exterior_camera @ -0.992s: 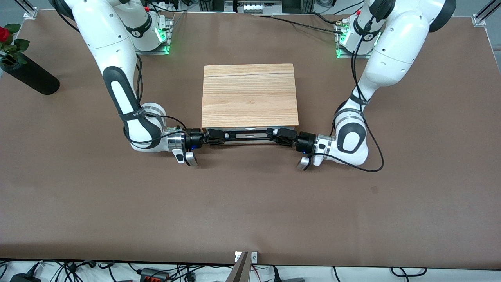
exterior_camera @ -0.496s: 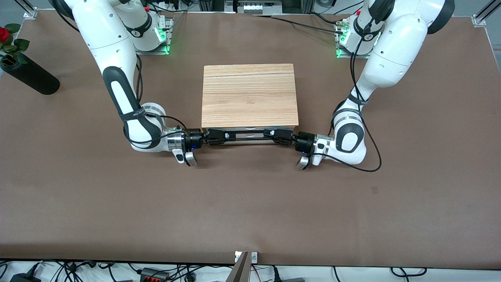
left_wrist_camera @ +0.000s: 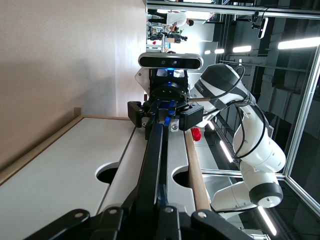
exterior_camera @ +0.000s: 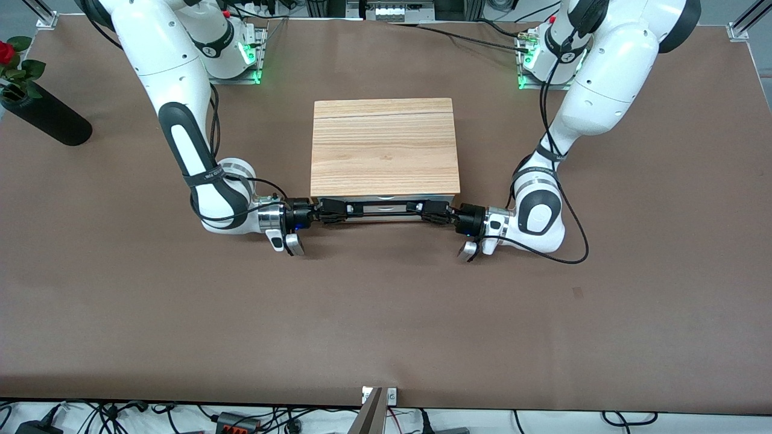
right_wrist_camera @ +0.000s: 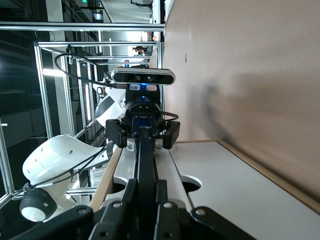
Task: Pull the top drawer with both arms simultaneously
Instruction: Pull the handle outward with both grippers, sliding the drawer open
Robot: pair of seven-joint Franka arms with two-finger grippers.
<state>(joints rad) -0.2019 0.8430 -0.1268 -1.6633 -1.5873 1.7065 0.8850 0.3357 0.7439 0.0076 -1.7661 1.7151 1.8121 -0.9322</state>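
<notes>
Nearest to the front camera, both grippers meet the long black handle (exterior_camera: 381,211) of the top drawer (exterior_camera: 383,216), which is only slightly out from the cabinet. The right gripper (exterior_camera: 347,208) is closed on the handle at the end toward the right arm's side of the table. The left gripper (exterior_camera: 417,208) is closed on the other end of it. The cabinet with the light-wood top (exterior_camera: 383,146) stands in the middle of the table, closer to the edge where the bases stand. A black vase (exterior_camera: 46,116) with a red rose (exterior_camera: 6,52) lies near the corner at the right arm's end.
</notes>
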